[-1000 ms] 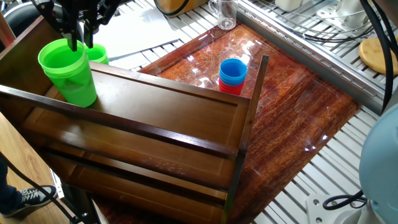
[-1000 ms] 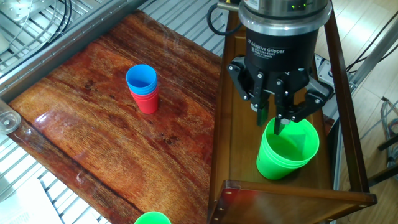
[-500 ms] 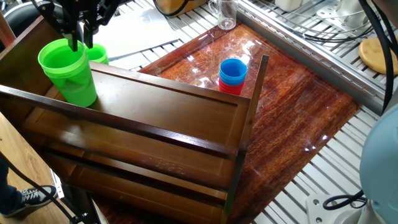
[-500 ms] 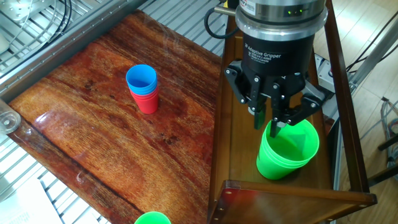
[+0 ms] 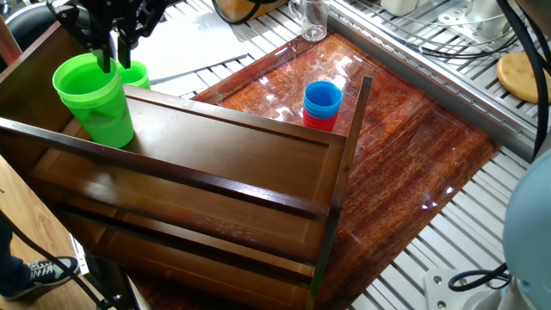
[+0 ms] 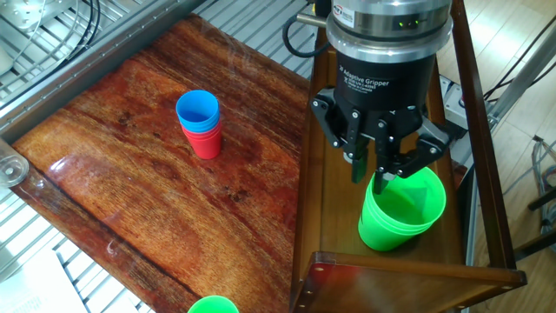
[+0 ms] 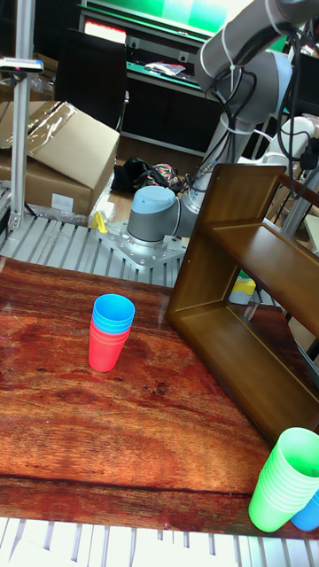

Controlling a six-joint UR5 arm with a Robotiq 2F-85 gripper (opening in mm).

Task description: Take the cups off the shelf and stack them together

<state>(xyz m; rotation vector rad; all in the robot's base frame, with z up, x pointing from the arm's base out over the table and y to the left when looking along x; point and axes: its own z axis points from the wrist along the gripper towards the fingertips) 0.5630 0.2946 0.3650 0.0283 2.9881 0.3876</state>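
Straddling the green cup [image 6: 401, 211] rim on the shelf [image 6: 323, 183], hand [image 6: 371, 178] narrowly parted, grip unclear, fingertips partly hidden.

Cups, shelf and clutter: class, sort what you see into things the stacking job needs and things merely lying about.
Job:
green cup on the shelf
blue cup nested in the red cup
pincer

Lying about:
glass mug
cardboard box
green cup stack

Bright even light, glare on tabletop [image 5: 301, 69], sharp focus
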